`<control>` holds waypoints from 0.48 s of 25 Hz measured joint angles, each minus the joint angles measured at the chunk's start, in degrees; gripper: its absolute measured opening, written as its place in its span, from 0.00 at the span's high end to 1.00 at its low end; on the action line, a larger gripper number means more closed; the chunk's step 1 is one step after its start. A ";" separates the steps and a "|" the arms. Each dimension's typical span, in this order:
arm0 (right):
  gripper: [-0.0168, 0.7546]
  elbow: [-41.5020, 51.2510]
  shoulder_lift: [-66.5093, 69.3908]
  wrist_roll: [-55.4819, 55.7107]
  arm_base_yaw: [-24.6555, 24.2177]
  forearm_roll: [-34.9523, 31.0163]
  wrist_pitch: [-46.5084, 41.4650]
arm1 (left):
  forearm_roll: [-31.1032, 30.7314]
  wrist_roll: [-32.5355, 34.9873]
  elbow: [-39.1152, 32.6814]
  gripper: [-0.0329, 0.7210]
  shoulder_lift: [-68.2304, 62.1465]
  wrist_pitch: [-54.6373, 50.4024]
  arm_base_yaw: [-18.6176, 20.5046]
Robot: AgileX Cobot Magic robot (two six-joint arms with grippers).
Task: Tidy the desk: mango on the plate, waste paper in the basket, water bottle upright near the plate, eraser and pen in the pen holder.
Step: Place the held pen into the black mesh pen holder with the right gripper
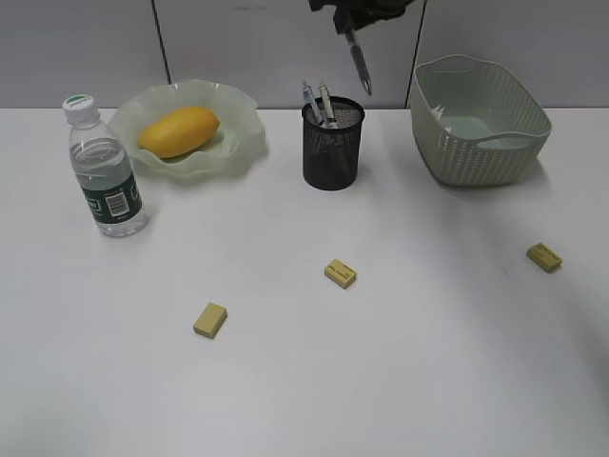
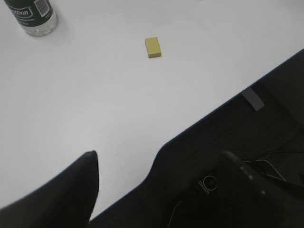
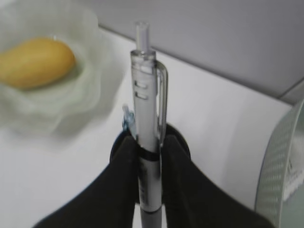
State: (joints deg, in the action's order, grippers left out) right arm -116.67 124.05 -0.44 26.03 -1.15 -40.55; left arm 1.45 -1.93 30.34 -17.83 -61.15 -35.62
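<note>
My right gripper clamped on silver click pen, above black mesh pen holder. Pen's long axis near vertical, slightly tilted; holder mouth below and to the left, two pens already inside. Judged next: move left over holder, descent, then release. My left gripper spread, empty, high over desk edge.
</note>
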 joint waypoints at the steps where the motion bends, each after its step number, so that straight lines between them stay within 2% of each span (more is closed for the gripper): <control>1: 0.80 -0.08 0.00 0.00 0.00 0.00 2.61 | -0.02 0.00 0.00 0.18 0.00 0.00 0.00; 7: 0.80 -0.13 0.61 0.00 0.00 -0.39 15.03 | -0.25 0.00 0.00 0.18 0.00 0.00 0.00; 12: 0.80 -0.13 4.36 0.00 0.00 -2.06 18.60 | -0.29 0.00 0.00 0.18 0.00 0.00 0.00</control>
State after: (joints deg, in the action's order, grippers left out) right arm -116.80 128.41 -0.44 26.03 -3.21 -21.95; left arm 1.15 -1.93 30.34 -17.83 -61.15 -35.62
